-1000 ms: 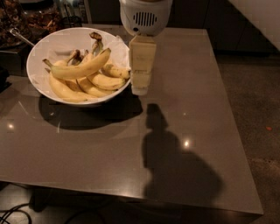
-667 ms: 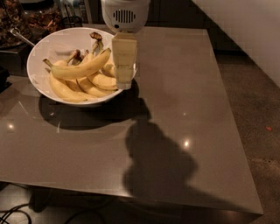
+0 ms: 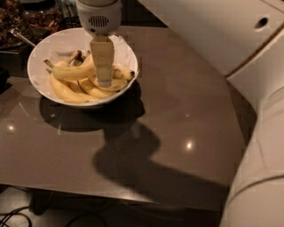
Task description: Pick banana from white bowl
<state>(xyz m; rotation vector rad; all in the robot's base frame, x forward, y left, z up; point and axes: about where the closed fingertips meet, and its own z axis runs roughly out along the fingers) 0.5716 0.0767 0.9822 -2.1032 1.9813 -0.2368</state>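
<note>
Markings: a dark slotted grille (image 3: 99, 21) sits on the face of the round white wrist housing (image 3: 98, 13); no lettering on it can be made out.
Banana: the long, loose banana (image 3: 71, 72) lies across the middle of the white bowl (image 3: 41, 85), on top of the other fruit, its stem end pointing to the bowl's left rim and its body running right towards the centre.
Banana and hand: the hand (image 3: 104, 80) hangs straight above the bowl's middle, and its cream-coloured tip crosses in front of the right end of the banana. From this angle it cannot be told whether the two touch.
Hand's state: cannot tell; it is seen edge-on as a single cream bar, and nothing is seen lifted in it.
Arm's pose: the wrist housing stands over the bowl's far rim with the hand pointing straight down from it. Broad white arm (image 3: 222, 40) sections fill the upper right and right edge of the view.
Other fruit: the shorter bananas (image 3: 66, 91) curve along the bowl's near side, with dark stems bunched near the back.
Bench: the bowl stands at the far left corner of a glossy grey-brown bench (image 3: 186, 102). The arm's shadow (image 3: 133, 159) falls across the bench's near half, beside two bright glints of light.
Edges: a metal handle (image 3: 20, 37) pokes in at upper left, beside the bowl, and cables (image 3: 13, 217) lie on the floor below the bench's near edge.
</note>
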